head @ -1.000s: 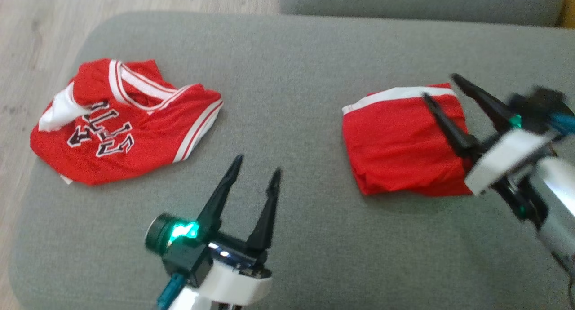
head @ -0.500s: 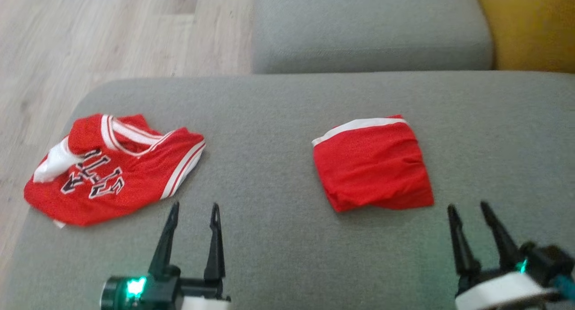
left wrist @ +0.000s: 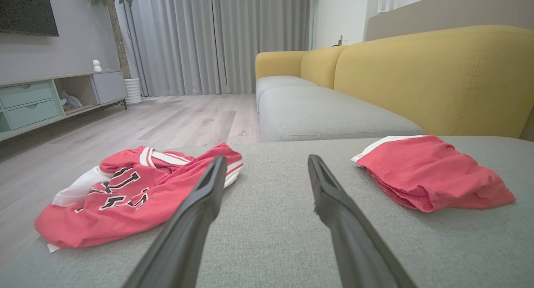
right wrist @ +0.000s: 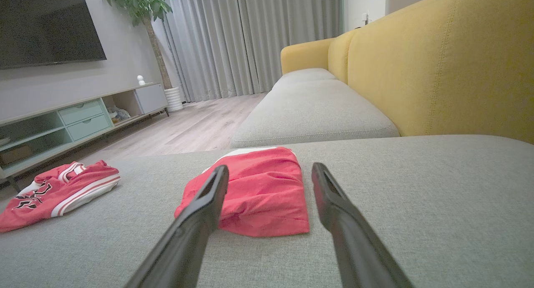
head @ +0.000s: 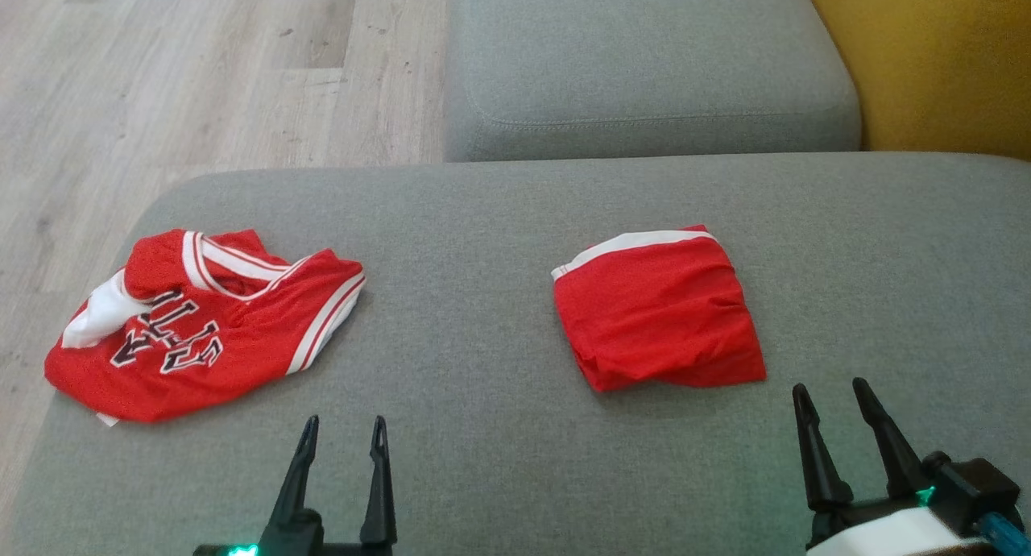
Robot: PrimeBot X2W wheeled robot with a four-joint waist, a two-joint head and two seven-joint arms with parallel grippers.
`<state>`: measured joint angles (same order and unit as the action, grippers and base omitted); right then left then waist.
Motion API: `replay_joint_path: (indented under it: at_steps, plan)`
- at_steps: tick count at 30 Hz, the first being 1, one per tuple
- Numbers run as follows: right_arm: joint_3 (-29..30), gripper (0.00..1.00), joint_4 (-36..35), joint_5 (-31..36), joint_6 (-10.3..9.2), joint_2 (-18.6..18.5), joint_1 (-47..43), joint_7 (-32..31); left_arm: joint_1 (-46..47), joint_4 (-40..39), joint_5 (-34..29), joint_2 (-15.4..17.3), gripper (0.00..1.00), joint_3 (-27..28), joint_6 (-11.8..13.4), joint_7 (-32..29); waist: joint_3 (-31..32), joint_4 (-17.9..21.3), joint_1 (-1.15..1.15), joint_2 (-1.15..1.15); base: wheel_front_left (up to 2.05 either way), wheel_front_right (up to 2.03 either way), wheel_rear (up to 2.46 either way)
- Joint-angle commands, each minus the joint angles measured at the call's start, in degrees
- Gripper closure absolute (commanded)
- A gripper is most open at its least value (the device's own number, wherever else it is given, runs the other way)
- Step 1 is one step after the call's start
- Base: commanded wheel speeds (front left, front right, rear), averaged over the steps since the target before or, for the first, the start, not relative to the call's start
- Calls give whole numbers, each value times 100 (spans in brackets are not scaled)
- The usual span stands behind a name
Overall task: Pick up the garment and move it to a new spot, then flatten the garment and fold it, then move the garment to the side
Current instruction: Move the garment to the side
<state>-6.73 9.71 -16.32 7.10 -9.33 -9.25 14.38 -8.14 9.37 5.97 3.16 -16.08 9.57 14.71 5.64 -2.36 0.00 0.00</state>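
- In the head view we see the garment (head: 201,330), a red mesh sports shirt with a white sleeve, white-and-red striped trim and dark lettering. It lies rumpled at the left end of the broad grey fabric cushion (head: 483,258), near the edge beside the pale wooden floor (head: 201,72).
- A smaller folded red piece (head: 656,314) with one white band lies well apart from it, to the right.
- Our left gripper (head: 345,423) and right gripper (head: 830,391) sit low at the near side. Each has its fingers spread with nothing between them, clear of both cloths.
- In the left wrist view we see the left gripper (left wrist: 265,160) wide and empty over bare cushion. The garment (left wrist: 125,196) lies ahead to its left and the folded red piece (left wrist: 429,171) to its right, below the yellow sofa back (left wrist: 438,71).
- In the right wrist view we see the right gripper (right wrist: 270,169) parted and holding nothing. The folded red piece (right wrist: 254,192) is just ahead of its tips, and the garment (right wrist: 54,192) is far off to the left.
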Motion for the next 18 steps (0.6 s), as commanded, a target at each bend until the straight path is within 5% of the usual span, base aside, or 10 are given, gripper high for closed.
replay_joint_path:
  at_steps: [1,18]
  plan:
    - [-74,0,-173,-11,39,-44,92,62,188,-126,40,-28,0,245,18,29,2,-17,0,0,0,0,0]
    - [34,0,69,-57,39,-15,173,62,292,-172,43,-28,0,204,49,29,-189,-86,0,0,0,0,0]
